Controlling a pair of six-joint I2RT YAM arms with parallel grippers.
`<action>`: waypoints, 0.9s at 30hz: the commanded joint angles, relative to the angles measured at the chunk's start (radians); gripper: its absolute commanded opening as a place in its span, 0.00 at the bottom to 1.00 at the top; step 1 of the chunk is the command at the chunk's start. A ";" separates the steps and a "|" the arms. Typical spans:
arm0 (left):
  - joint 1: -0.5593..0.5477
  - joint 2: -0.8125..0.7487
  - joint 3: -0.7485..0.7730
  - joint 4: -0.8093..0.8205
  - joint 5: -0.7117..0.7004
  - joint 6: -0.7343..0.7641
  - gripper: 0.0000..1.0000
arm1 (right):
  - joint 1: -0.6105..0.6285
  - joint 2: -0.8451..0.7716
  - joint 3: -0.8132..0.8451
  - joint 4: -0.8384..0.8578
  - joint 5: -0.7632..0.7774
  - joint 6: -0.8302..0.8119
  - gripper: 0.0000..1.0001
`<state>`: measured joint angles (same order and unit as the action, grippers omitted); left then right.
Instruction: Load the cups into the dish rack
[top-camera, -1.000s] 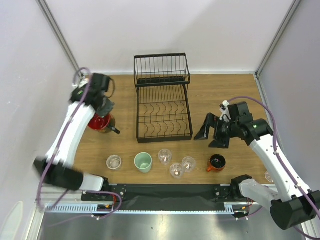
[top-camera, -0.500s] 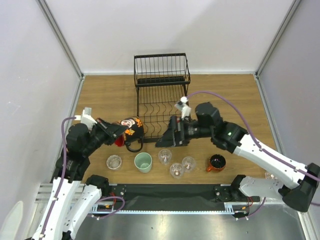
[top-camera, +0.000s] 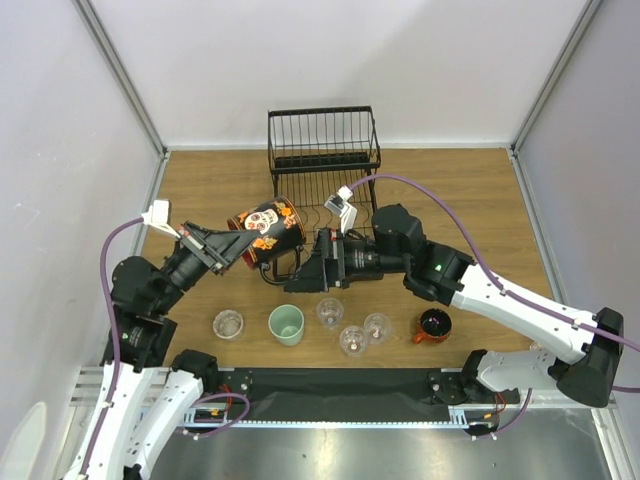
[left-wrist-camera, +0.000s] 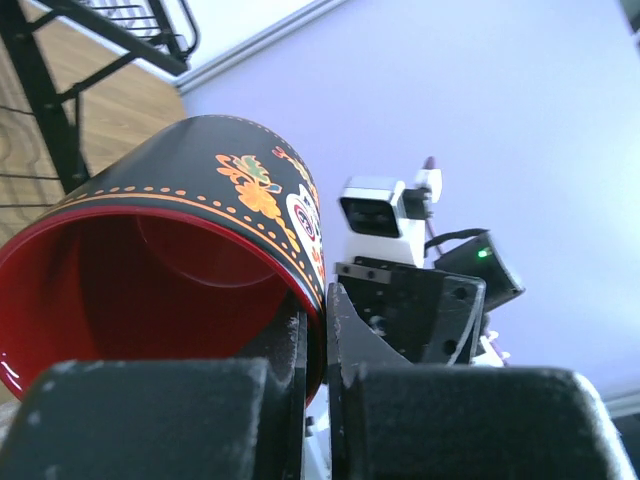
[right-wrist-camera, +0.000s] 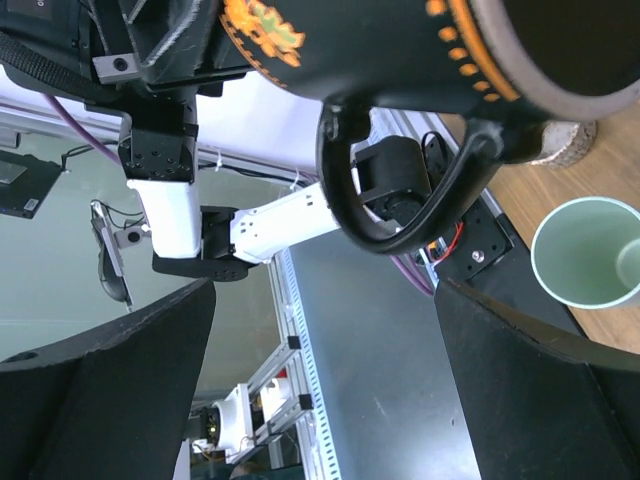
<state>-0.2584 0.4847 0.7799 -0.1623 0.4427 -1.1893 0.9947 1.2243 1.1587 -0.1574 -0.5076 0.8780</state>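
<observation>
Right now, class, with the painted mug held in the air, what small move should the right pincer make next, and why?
Probably ease forward and close on the handle of the mug. The left pincer is shut on the tilted mug's rim, while the right pincer is open, the handle hanging between its fingers, not yet gripped.

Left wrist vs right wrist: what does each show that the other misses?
Left wrist only: the red inside of the black mug, its rim pinched by the left gripper, and a corner of the dish rack. Right wrist only: the mug's handle, the mint-green cup, and the right gripper with its jaws wide open, holding nothing. Both: the painted outside of the mug, tipped on its side.
</observation>
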 joint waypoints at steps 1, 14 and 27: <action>-0.008 -0.032 0.023 0.283 0.014 -0.099 0.00 | 0.016 0.000 0.012 0.074 0.070 0.013 0.99; -0.018 -0.124 -0.105 0.359 -0.022 -0.216 0.00 | 0.025 0.052 -0.005 0.234 0.150 0.082 0.85; -0.018 -0.195 -0.142 0.278 -0.045 -0.222 0.00 | 0.033 0.153 0.021 0.346 0.158 0.153 0.47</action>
<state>-0.2707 0.3191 0.6079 -0.0170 0.3882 -1.3705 1.0203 1.3678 1.1358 0.0940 -0.3626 1.0134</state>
